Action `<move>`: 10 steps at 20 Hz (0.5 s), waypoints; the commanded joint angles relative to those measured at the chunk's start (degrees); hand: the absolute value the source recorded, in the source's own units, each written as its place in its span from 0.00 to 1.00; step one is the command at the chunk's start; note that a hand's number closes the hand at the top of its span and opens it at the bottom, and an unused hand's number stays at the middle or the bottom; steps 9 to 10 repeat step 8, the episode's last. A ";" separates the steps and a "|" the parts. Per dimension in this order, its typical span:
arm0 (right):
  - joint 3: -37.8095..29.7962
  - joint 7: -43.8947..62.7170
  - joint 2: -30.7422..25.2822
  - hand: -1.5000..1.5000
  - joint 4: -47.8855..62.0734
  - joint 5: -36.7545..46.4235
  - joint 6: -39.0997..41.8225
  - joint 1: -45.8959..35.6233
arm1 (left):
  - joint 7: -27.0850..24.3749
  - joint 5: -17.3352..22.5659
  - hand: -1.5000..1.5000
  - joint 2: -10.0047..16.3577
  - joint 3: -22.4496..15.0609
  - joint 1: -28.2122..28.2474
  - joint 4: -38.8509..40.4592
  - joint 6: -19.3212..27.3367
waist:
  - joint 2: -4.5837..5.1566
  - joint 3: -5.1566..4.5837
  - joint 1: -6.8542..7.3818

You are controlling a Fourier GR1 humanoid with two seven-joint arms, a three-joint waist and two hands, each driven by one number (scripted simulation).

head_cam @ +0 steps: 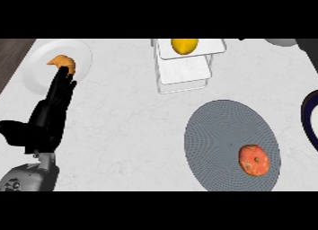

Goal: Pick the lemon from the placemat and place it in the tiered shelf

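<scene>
I see the lemon point(185, 46) lying on the top tier of the shelf point(183, 72), well away from the placemat point(221, 130), so I judge the placing done and little left to do. My left hand point(54, 105) holds nothing, its fingers straight and its tips at a plate point(39, 67). My right hand does not show.

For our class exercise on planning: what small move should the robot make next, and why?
Probably none; leave the open left hand where it rests. The yellow lemon already lies on the top level of the white wire tiered shelf, and the round grey placemat holds only a reddish-orange fruit.
</scene>
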 commanded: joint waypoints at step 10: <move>-0.82 -0.86 -5.91 0.00 -1.67 -0.77 8.20 2.17 | 0.32 -0.48 0.50 -0.32 -0.69 -1.32 -0.14 -0.12 | 0.71 0.09 1.82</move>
